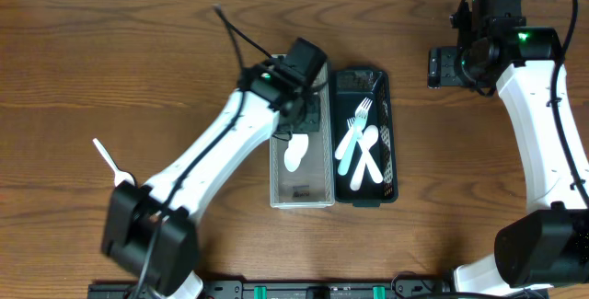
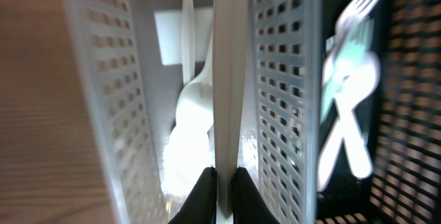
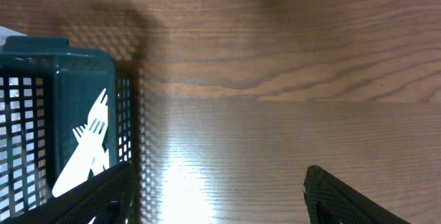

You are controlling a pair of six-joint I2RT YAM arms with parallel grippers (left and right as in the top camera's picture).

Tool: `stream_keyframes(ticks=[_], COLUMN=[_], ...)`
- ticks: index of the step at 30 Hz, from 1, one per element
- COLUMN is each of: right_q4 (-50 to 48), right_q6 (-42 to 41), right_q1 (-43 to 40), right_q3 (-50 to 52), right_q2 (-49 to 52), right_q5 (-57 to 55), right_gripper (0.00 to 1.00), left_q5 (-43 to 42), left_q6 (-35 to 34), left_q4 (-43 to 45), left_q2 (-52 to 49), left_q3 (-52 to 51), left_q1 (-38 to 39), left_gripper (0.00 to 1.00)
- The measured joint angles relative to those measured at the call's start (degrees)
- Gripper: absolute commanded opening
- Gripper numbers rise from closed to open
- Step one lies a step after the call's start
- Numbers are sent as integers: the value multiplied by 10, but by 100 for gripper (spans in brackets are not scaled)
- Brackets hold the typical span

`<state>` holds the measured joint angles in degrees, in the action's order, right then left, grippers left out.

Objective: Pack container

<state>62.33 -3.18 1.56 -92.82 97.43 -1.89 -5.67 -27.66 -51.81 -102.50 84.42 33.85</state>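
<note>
A clear perforated basket [image 1: 276,184] stands mid-table with two white spoons [image 1: 295,155] lying in it. Against its right side stands a dark green basket [image 1: 391,106] holding several white forks and spoons [image 1: 361,147]. My left gripper [image 1: 308,106] hangs over the clear basket's far end, shut on the flat handle of a white plastic utensil [image 2: 227,79]; I cannot tell which kind. The spoons lie below it, and the green basket [image 2: 406,114] shows to the right. My right gripper [image 1: 442,67] is open and empty [image 3: 217,196] over bare table, right of the green basket [image 3: 62,72].
One white utensil [image 1: 107,158] lies loose on the wooden table at the far left, near the left arm's base. The right arm stands along the right edge.
</note>
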Motion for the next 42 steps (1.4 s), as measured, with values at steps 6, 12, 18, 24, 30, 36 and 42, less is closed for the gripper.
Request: stream_keyframes(ticks=[6,12,18,24,30,36,42], right_q4=[0,1,2,4,4,5,4], right_q6=[0,0,0,0,1,3,5], right_q1=[0,0,0,0,0,0,0], right_q3=[0,0,0,0,0,0,0], right_q2=[0,0,0,0,0,0,0], right_q5=[0,0,0,0,0,0,0], right_gripper=[81,81,81,81,81,81,81], left_q5=[0,0,84,147,163,105,72], left_q6=[-5,21,77,87,85,86,86], left_q4=[5,8,-36,-101,-144,-118,-42], left_q2=[-52,-53,-4,153,217,185,114], left_q3=[-7,-7,31,67,68,15,-77], left_q1=[8,8,4,-103,-323,-510,-615], left_gripper=[30,43,64,75,80,81,83])
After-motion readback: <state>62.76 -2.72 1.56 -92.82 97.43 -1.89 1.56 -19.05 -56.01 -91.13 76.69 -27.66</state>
